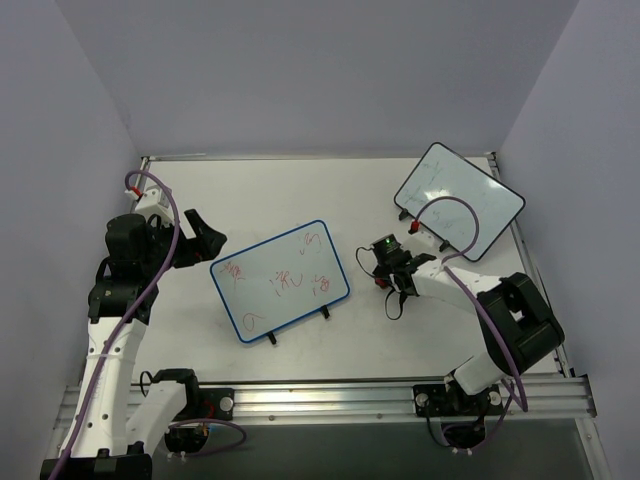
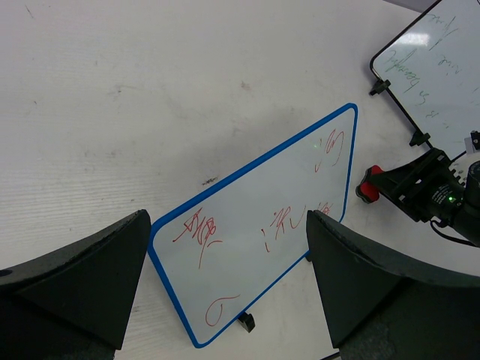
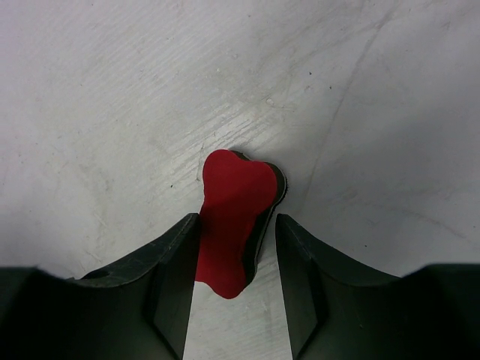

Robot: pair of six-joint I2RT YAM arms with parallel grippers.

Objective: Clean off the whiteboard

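The left end effector (image 2: pixel 226 221) gaped near the scribbled whiteboard (image 1: pixel 280 280). The right end effector (image 3: pixel 236 219), likewise apart, straddled a red eraser (image 3: pixel 234 195).

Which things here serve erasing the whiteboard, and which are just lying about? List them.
For the job: blue-rimmed whiteboard with red scribbles; red eraser, between the fingers of the right end effector.

Lying about: black-rimmed whiteboard with faint marks, far right on the table.
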